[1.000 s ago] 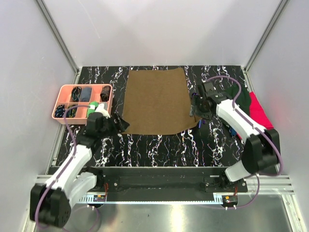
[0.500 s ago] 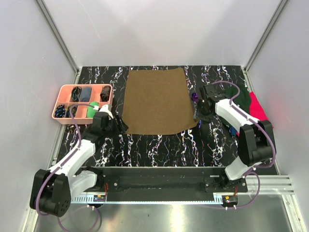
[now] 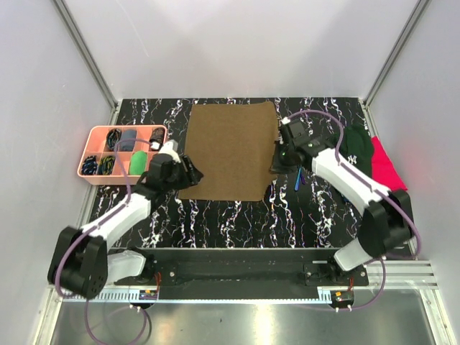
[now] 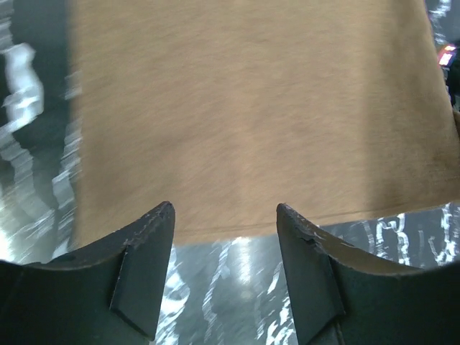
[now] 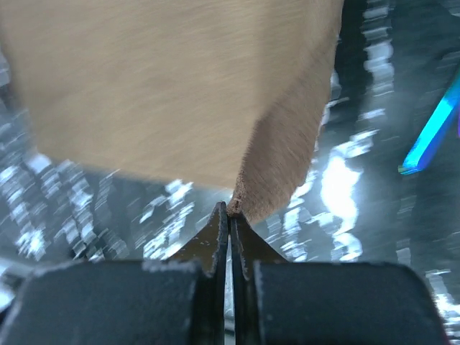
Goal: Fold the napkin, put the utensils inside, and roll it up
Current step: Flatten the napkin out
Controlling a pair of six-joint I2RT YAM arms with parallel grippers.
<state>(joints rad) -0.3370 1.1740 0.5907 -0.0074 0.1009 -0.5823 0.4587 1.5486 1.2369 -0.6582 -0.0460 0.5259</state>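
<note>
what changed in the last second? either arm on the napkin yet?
Right gripper swung left from beside the napkin onto its near-right corner and shut on it. That corner is now pinched and drawn inward. Left gripper moved right to the near-left corner, jaws open over the edge, gripping nothing yet. The rest of the napkin, pink tray, cap and red cloth stayed put.

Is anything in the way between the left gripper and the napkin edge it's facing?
Nothing visible: the open left gripper sits right at the napkin edge, fingertips over the napkin. The right gripper pinches a napkin corner.
</note>
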